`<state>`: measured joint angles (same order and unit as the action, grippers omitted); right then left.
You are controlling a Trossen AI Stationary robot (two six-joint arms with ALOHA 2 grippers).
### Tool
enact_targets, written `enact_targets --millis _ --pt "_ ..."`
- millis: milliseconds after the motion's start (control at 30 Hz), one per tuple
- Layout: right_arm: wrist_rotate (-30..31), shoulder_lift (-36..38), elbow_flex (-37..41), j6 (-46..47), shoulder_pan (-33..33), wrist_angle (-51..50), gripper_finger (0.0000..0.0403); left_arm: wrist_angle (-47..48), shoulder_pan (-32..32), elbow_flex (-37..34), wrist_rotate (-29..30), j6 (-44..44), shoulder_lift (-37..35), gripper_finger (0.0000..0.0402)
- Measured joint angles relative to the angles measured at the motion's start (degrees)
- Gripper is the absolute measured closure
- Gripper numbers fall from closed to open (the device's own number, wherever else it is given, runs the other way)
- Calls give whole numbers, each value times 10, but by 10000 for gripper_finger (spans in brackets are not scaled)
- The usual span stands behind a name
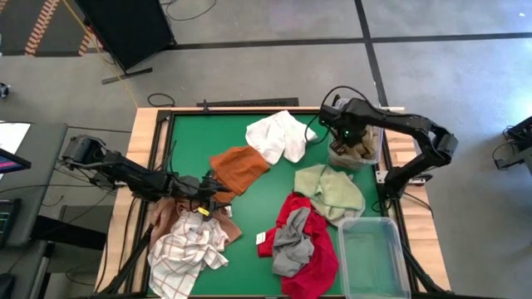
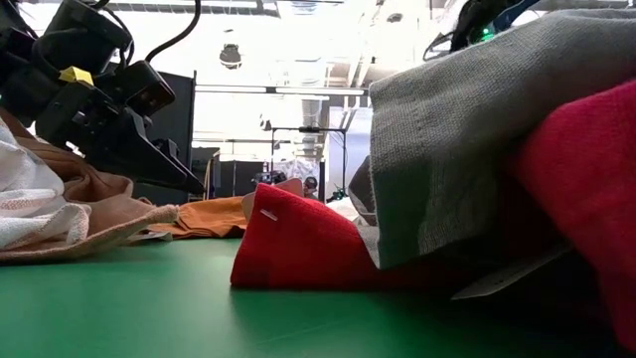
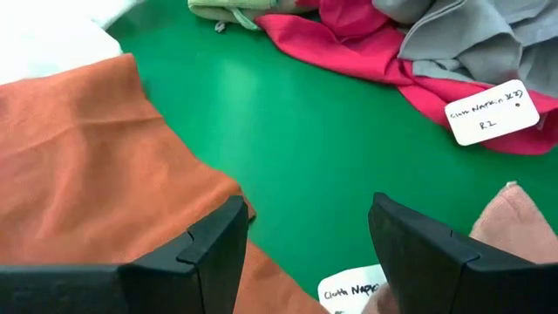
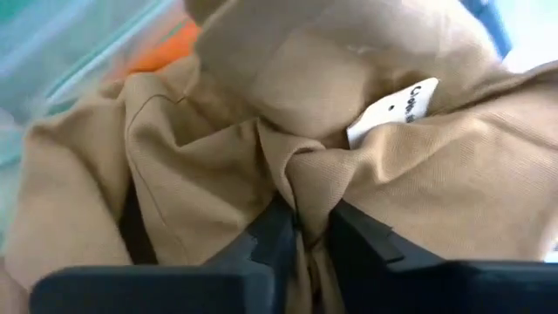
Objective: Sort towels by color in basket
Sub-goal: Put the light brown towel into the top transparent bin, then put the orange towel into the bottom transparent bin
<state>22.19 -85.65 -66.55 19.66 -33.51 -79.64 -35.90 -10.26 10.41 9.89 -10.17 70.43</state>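
My right gripper (image 1: pixel 347 139) hangs over a clear bin (image 1: pixel 376 143) at the table's far right and is shut on a tan towel (image 4: pixel 174 157) inside it. My left gripper (image 3: pixel 305 244) is open, low over bare green table beside the near edge of the rust orange towel (image 3: pixel 96 148), touching nothing. Spread on the table are a white towel (image 1: pixel 278 135), the orange one (image 1: pixel 239 169), a pale green one (image 1: pixel 331 189), a red one (image 1: pixel 316 249) with a grey one (image 1: pixel 291 249) on top, a brown one (image 1: pixel 166 214) and a white checked one (image 1: pixel 187 253). My right gripper pinches a bunched fold (image 4: pixel 307 179) of the tan towel between its two fingers (image 4: pixel 270 240), beside the towel's white tag (image 4: pixel 397 109). It comes from above, pointing down into the bin. The rest of the towel lies crumpled in the bin around the fingers.
A second clear bin (image 1: pixel 403 264) stands at the near right corner, beside the red and grey towels. Paper tags (image 3: pixel 488 112) lie by the red towel and near my left fingers. Bare green table (image 1: pixel 258 208) lies between the orange, red and green towels.
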Motion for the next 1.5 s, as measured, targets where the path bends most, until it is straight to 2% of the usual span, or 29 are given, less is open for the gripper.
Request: enact_targets --millis 167,333,467,600,733,833,967,1200,1333,1500 --pt "1 38 -22 -2 23 1 245 -18 0 2 0 11 0 173" --pt "1 79 -50 9 49 2 189 13 0 41 11 50 -1 173" --pt "1 107 -69 15 77 4 156 116 0 99 79 80 -1 173" --pt "1 131 -85 19 111 6 143 261 4 170 149 102 0 172" --pt "1 144 -100 26 153 8 142 380 34 227 163 97 0 167" --pt "1 152 -107 36 190 8 142 426 70 245 138 94 0 160" --pt "1 159 -109 44 247 13 142 435 127 246 51 84 0 149" --pt "1 164 -110 66 349 42 142 442 190 246 7 91 2 122" --pt "2 164 -110 75 400 63 142 440 206 246 -20 96 39 112" --pt "9 164 -110 86 457 95 142 407 211 246 -22 111 128 101"
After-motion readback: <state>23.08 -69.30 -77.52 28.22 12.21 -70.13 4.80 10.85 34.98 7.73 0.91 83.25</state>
